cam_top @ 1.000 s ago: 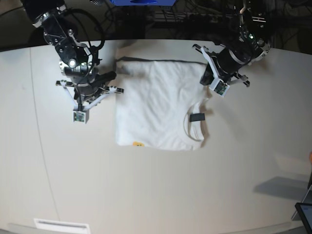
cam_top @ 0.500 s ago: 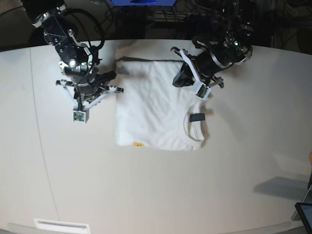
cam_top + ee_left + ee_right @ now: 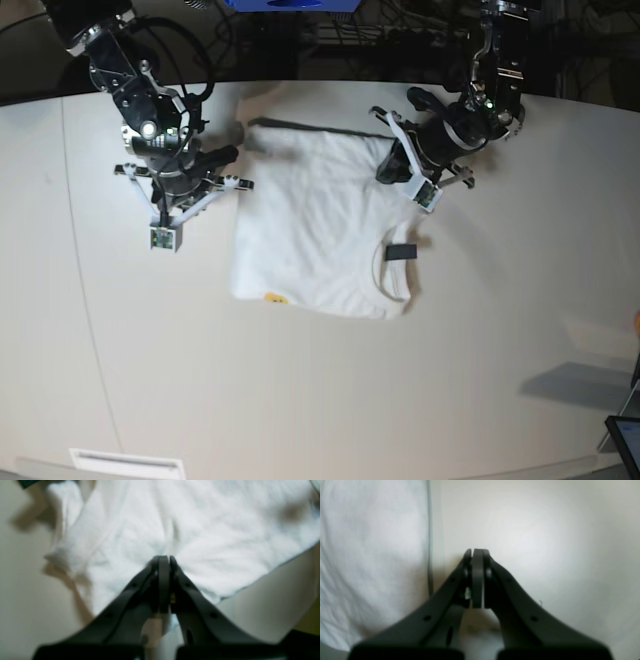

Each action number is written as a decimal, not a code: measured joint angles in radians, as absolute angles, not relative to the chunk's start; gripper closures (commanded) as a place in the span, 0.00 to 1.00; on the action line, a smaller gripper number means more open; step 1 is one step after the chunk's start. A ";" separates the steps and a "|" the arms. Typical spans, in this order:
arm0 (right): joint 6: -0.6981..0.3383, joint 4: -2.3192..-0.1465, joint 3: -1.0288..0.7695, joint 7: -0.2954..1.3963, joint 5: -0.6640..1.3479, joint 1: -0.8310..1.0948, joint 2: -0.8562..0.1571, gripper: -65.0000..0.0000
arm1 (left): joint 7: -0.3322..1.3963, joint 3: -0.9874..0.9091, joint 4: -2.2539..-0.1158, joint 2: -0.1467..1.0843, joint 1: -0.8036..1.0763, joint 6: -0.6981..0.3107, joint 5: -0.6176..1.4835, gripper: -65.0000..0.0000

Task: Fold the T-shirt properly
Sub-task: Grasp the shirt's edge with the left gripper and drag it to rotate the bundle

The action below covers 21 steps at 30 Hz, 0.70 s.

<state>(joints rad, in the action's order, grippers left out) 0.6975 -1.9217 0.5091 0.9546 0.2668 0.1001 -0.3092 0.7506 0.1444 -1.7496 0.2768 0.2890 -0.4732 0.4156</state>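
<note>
1. T-shirt (image 3: 320, 235): lies at the middle of the pale table (image 3: 320, 400), toward its far side, already folded into a compact, roughly rectangular packet with the plain white back facing up.
2. Neck opening at the right edge of the packet, with the small black neck tag (image 3: 402, 252) showing inside it; a scrap of yellow print (image 3: 272, 297) peeks out at the near-left corner.
3. Judged well along: sleeves and sides appear tucked in, with no loose sleeve visible. Possibly left: one more fold across the packet, or a smoothing of the soft wrinkles seen in the left wrist view. Cannot tell for certain whether more folds are intended.
4. Left gripper (image 3: 398, 168), on the right of the base view: jaws pressed together over the far-right corner of the shirt. In the wrist view the fabric (image 3: 175, 530) puckers toward the closed tips (image 3: 163, 560), so probably pinching cloth, but blur leaves that unsure.
5. Right gripper (image 3: 185, 190), on the left of the base view: jaws together, holding nothing, hanging over bare table just beside the shirt's left edge (image 3: 428, 542).
6. Around: dark cables and equipment beyond the far table edge, a dark device corner (image 3: 625, 440) at the near right, a white strip (image 3: 125, 462) at the near left. All well apart from the shirt.
7. In the way: nothing on the table near the packet; only the arms themselves.
</note>
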 measured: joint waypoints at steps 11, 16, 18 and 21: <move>0.698 -1.922 0.509 0.955 0.267 0.106 -0.309 1.00 | 0.706 0.149 -1.614 0.307 0.141 -0.478 0.352 1.00; 0.698 -1.922 0.509 0.955 0.267 0.105 -0.308 1.00 | 0.685 0.153 -1.541 0.304 0.050 -0.476 0.216 1.00; 0.698 -1.922 0.509 0.955 0.267 0.105 -0.307 1.00 | 0.683 0.154 -1.503 0.303 0.005 -0.471 0.172 1.00; 0.698 -1.922 0.508 0.955 0.267 0.105 -0.307 1.00 | 0.688 0.186 -1.438 0.311 -0.069 -0.467 0.130 1.00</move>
